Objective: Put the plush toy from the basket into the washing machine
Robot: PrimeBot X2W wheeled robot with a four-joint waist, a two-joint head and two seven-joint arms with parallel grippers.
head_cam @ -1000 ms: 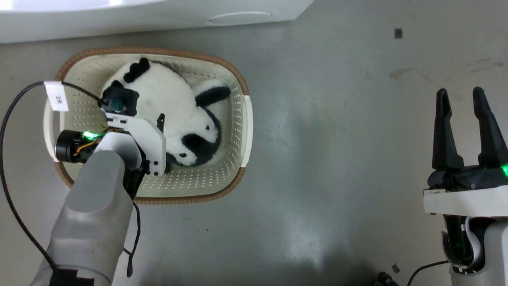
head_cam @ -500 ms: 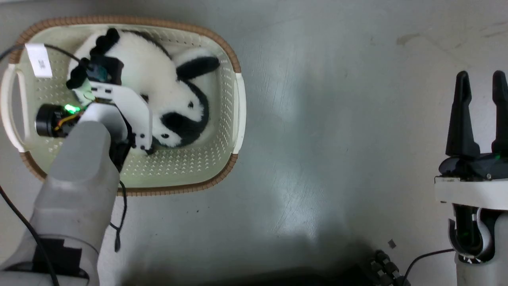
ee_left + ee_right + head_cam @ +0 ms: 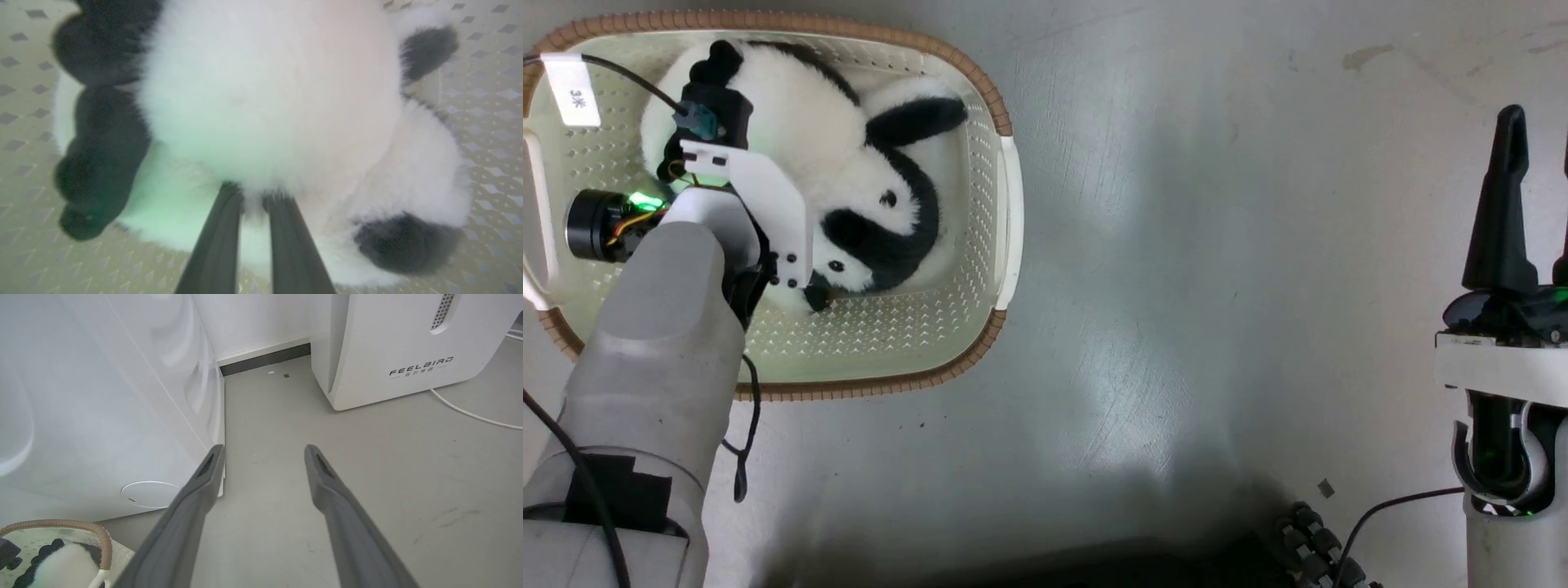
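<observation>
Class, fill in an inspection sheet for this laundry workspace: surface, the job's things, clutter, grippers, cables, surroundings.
Surface: grey floor, scuffed, with a faint stain.
Job's things: plush toy lies in the basket; washing machine stands beside the basket.
Clutter: small dark scrap on the floor.
Grippers: left gripper pinches the toy's white fur; right gripper open above bare floor.
Cables: black cable with a white tag at the left wrist; white cable on the floor.
Surroundings: white FEELBIRD appliance; wall with dark skirting.

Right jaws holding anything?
No, the right gripper has its jaws spread apart with bare floor showing between them.
</observation>
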